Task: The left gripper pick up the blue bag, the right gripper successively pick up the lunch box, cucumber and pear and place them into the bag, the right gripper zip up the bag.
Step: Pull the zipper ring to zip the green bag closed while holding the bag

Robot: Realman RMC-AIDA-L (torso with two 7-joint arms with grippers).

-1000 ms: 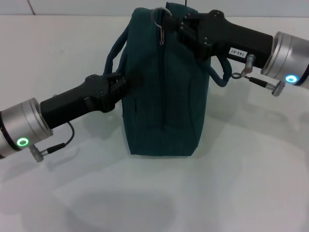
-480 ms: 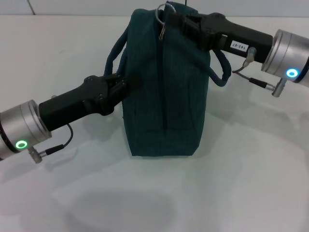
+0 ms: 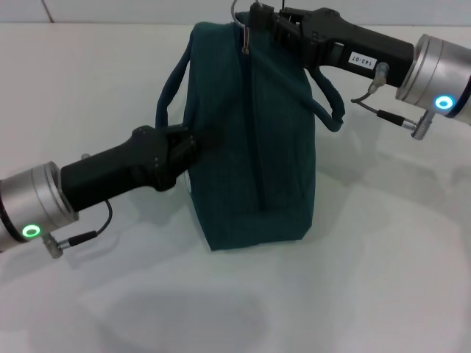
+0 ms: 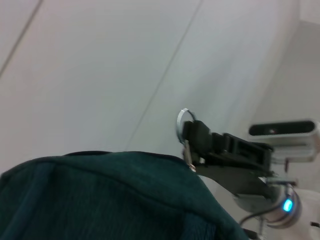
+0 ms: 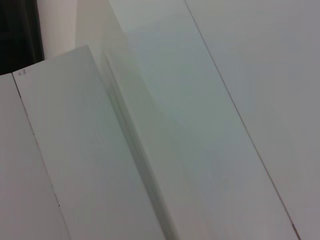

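We saw the right tool (image 4: 192, 135) clamped on the ring pull (image 4: 183, 121) via head and left wrist views. Left tool (image 3: 185, 147) reached level, pinching the blue bag (image 3: 254, 140) side.

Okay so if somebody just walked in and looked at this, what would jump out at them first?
The blue bag standing upright mid-table, its zipper run closed to the top. At its far top end the right gripper pinches the ring pull. The left gripper clamps the bag's left side, by one loop handle.
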